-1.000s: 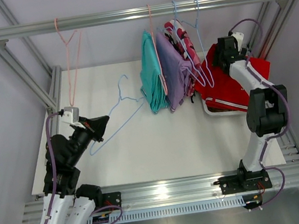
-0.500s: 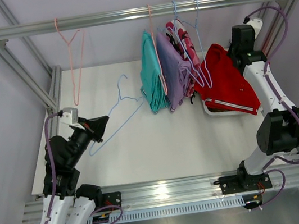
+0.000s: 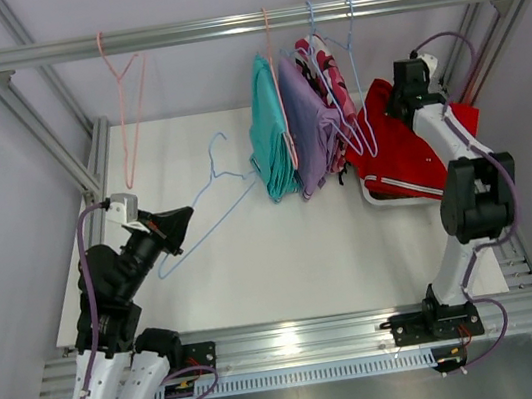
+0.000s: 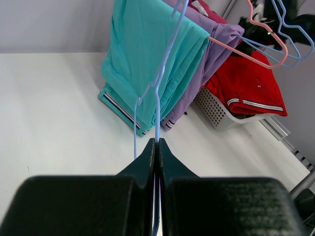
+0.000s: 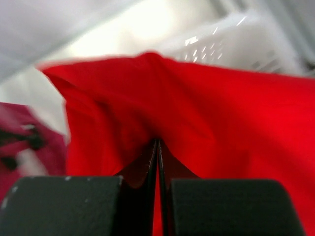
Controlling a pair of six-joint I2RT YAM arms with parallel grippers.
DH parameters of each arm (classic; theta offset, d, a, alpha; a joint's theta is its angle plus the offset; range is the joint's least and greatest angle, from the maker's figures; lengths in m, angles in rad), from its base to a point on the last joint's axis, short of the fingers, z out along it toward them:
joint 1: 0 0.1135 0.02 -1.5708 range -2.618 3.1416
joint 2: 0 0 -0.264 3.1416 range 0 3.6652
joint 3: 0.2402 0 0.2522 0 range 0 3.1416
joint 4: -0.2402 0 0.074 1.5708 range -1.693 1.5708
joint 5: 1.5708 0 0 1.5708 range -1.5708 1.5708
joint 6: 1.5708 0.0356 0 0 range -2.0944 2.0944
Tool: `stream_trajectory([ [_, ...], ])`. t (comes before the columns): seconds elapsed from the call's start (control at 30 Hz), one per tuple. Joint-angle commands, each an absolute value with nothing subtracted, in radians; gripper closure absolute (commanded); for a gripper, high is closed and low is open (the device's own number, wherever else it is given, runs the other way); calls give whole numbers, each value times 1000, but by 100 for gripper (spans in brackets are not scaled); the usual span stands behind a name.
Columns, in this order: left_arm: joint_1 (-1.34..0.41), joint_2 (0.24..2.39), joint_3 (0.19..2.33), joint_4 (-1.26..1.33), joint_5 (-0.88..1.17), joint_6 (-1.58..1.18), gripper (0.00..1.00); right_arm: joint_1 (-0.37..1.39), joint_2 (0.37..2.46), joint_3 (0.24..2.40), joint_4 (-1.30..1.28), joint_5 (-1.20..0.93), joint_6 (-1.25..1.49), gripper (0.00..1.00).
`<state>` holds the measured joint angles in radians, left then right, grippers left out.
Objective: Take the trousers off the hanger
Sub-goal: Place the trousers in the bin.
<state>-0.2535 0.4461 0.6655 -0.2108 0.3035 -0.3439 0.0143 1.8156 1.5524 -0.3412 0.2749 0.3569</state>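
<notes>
Pinching red trousers point(image 5: 236, 98), apparently: right claw point(image 5: 157, 143).

Matt cloth trousers point(image 3: 401, 146), thin wire hanger point(image 4: 157, 118), satin metal rail point(image 3: 219, 28), perforated plastic basket point(image 4: 212, 107).

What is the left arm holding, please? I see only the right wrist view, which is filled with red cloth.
Observer: The left gripper is shut on an empty blue hanger, off the rail.
Operator: Thank you. Where does the red cloth lie?
Observer: The red trousers are draped over a white basket; the right gripper pinches a fold of them.
Operator: Which pairs hang on the rail?
Observer: The teal pair, the lilac pair and the camouflage pair.
</notes>
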Motion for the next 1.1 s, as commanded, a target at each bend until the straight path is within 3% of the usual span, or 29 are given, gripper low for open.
stream_trajectory([
  [0.0,-259,434,710,-169,330,-357,100,9,1949,1588,-311,209,393,96],
  [0.2,-259,440,712,-169,339,-360,99,-34,2005,1574,-321,183,407,98],
  [0.73,-261,423,707,-170,318,-357,99,-51,1645,1563,-522,337,357,91],
  [1.07,-270,422,709,-173,313,-353,99,-130,1759,1459,-505,316,396,93],
])
